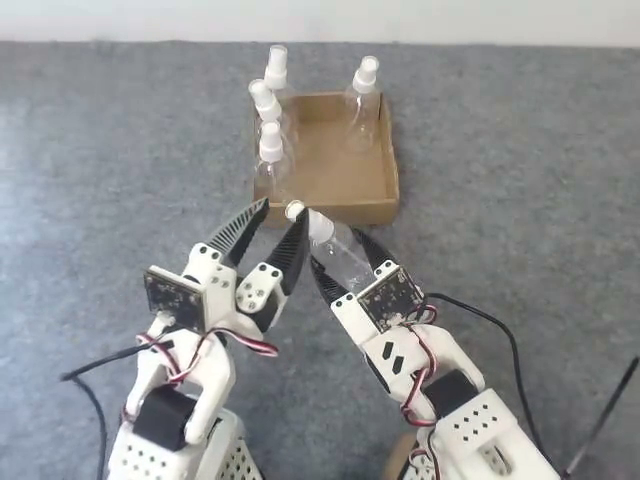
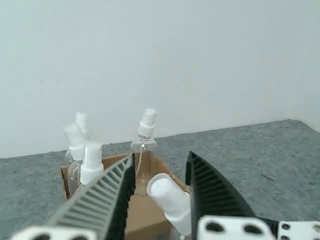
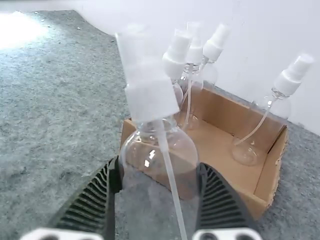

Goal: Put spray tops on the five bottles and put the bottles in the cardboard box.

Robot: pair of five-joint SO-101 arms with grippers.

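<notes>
My right gripper (image 1: 335,250) is shut on a clear bottle (image 1: 345,262) that tilts toward the cardboard box (image 1: 386,160). The bottle's white spray top (image 1: 298,212) sits on its neck, just short of the box's near wall. My left gripper (image 1: 282,213) is open, its right finger crossing over that spray top (image 2: 167,195). In the right wrist view the held bottle (image 3: 160,160) stands between the fingers (image 3: 95,200). Three capped bottles (image 1: 270,150) line the box's left wall, and one more bottle (image 1: 362,95) stands in its far right corner.
Grey carpet (image 1: 520,200) covers the table on all sides of the box. Black cables (image 1: 490,325) trail beside the right arm's base and one (image 1: 85,385) lies by the left arm's base. A white wall (image 2: 200,60) rises behind the box.
</notes>
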